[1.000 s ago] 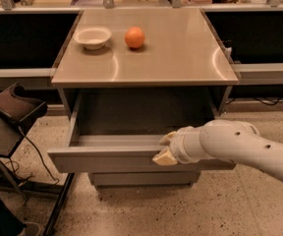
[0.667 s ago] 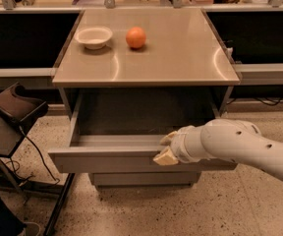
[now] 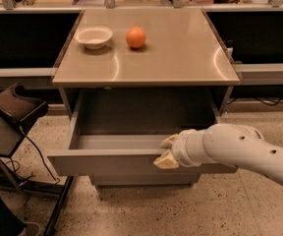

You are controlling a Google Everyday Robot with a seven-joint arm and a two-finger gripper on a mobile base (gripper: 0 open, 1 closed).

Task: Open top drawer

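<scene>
Holding gripper on top drawer front lip | fingers clamped astride edge, since no handle | drwr well out, I judge approx done

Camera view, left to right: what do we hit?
black stand → white bowl → orange → pincer at the front edge of the open top drawer → white arm
</scene>
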